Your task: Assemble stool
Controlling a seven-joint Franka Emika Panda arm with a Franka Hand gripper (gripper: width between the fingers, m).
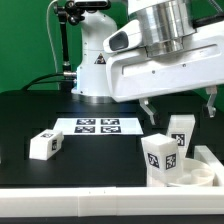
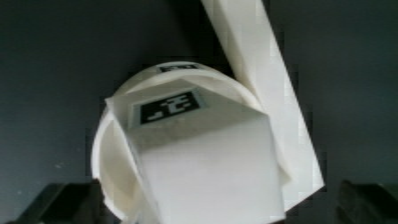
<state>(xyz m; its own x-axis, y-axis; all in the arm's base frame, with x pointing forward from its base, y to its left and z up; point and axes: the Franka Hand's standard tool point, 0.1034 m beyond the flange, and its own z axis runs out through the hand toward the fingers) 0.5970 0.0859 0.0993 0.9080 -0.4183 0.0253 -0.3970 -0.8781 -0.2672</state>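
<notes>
The end effector [image 1: 179, 110] hangs wide open, gripping nothing, over the taller upright leg [image 1: 181, 134] at the exterior view's right of the worktop [image 1: 35, 112], a shorter upright leg [image 1: 160, 157] just beside it and a lone leg [image 1: 44, 145] lying well apart at the left.

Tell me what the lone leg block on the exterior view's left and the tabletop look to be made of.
Leg block: apparently hard white plastic with a matte finish; it shows crisp edges, uniform colour and no grain. Tabletop: black and matte with no glare; it could be cloth or coated board, and the pictures cannot settle which.
</notes>
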